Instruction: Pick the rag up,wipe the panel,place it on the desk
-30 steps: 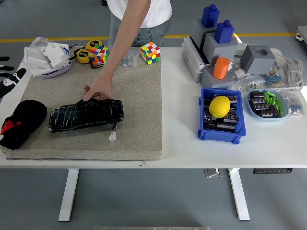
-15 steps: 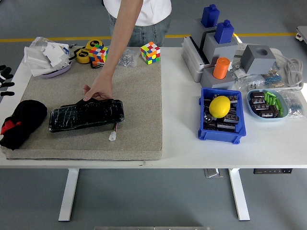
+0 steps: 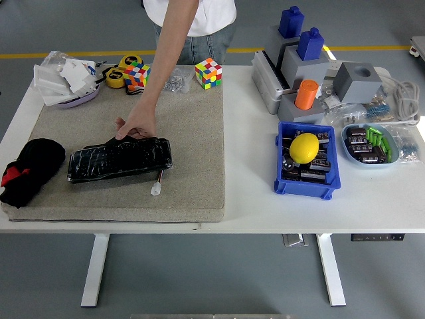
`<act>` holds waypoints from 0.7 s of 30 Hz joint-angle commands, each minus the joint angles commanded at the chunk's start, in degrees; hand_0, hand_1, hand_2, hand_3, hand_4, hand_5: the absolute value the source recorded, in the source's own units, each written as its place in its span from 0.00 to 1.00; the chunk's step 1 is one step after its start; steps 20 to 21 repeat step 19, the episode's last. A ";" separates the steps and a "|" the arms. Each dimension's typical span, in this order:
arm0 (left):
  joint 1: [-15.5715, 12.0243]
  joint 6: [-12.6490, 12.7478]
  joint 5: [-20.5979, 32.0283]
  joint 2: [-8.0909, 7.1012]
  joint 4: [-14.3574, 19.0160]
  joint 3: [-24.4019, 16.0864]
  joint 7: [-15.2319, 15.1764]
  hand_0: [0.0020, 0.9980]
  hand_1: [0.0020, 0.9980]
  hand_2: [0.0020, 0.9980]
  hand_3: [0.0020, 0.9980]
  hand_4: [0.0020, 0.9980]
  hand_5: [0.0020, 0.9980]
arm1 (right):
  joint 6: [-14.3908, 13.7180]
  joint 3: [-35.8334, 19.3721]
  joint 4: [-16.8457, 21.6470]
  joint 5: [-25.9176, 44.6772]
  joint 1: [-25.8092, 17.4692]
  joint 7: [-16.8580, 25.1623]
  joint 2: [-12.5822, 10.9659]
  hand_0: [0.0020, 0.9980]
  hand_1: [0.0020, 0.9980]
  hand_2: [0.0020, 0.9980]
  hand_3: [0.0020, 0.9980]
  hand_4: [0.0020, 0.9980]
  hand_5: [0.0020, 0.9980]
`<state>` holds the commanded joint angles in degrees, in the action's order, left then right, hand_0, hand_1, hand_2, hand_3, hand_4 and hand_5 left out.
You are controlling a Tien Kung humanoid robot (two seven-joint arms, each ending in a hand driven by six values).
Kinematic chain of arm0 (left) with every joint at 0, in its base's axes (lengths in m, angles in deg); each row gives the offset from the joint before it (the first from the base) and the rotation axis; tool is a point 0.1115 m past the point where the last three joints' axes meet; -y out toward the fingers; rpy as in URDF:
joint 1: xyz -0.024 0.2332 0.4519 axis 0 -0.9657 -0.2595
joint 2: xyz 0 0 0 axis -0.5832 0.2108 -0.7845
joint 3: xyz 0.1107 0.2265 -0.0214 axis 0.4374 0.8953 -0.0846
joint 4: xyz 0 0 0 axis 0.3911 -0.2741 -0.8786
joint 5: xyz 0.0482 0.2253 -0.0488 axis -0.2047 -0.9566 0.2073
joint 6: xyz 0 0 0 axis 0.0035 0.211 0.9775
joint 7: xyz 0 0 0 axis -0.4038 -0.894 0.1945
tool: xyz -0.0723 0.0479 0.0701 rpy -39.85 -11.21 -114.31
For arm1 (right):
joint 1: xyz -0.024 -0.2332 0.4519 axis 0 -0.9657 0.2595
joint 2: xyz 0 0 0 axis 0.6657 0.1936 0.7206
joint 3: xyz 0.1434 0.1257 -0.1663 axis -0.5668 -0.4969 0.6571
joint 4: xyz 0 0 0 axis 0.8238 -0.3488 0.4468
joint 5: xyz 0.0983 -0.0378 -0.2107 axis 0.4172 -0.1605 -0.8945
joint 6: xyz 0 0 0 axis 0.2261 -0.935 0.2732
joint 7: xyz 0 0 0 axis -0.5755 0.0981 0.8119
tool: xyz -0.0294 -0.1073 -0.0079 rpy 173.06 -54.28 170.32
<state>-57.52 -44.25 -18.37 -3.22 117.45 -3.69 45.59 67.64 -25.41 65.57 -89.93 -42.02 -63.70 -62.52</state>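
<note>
A black rag (image 3: 30, 169) with a red patch lies bunched at the left edge of the beige mat (image 3: 192, 133). A black glossy panel (image 3: 119, 159) lies flat on the mat just right of the rag, with a small white connector (image 3: 156, 189) at its lower right. A person at the far side rests a hand (image 3: 135, 126) on the panel's far edge. Neither of my hands is in view.
Behind the mat are a bowl of white packets (image 3: 66, 80), tape rolls (image 3: 119, 73) and two puzzle cubes (image 3: 208, 72). To the right stand a grey fixture with blue and orange pegs (image 3: 299, 66), a blue bin with a yellow lemon (image 3: 305, 147), and a tray of parts (image 3: 372, 143).
My left hand, seen at the left edge of the table earlier, has drawn back out of view. The person's hand, the rag and the panel have not moved.
</note>
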 joint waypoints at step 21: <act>2.44 -0.67 -18.60 3.25 -1.94 -0.34 3.97 0.46 0.64 0.64 0.69 0.89 0.48 | -0.32 -0.91 0.42 -0.55 1.00 0.40 -0.01 0.75 0.64 0.69 0.60 0.97 0.58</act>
